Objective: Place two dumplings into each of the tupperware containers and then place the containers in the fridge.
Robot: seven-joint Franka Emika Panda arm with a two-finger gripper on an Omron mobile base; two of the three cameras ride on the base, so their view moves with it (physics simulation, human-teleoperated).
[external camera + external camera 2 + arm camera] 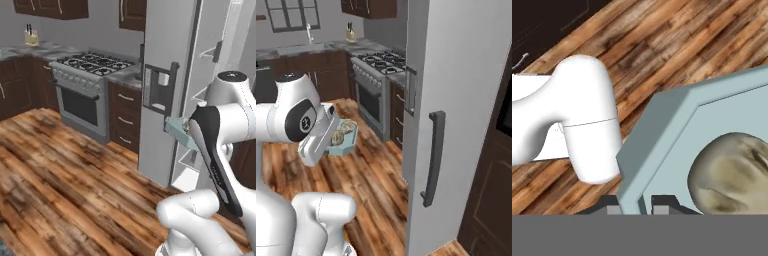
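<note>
The pale blue-teal container [344, 136] hangs in mid-air above the wood floor [60, 165], carried at the end of your arm and tilted slightly. In the right base view two dumplings [341, 131] lie inside it, side by side; in the hand view one dumpling [732, 172] sits close against the tub's cut-corner wall [662, 150]. The gripper [637, 202] pinches that rim, with one dark finger tip on either side of the wall, so you hold the container by its edge alone.

In the left base view the tub [179, 133] is level with the fridge's [165, 75] open side, just in front of the white shelves [200, 95]. The fridge door [456, 125] with its dark vertical handle [432, 157] stands swung out at your right.

Judged from this, the filling of this tub is done and the step in hand is its carriage into the fridge. The next move calls for you to advance the tub over a free shelf, keep it level so the dumplings do not roll out, lower it until the base rests, and only then part the jaws. An edge grip gives little hold against tipping, so slow travel is advisable. The stove [92, 67] stands well apart to the left.
</note>
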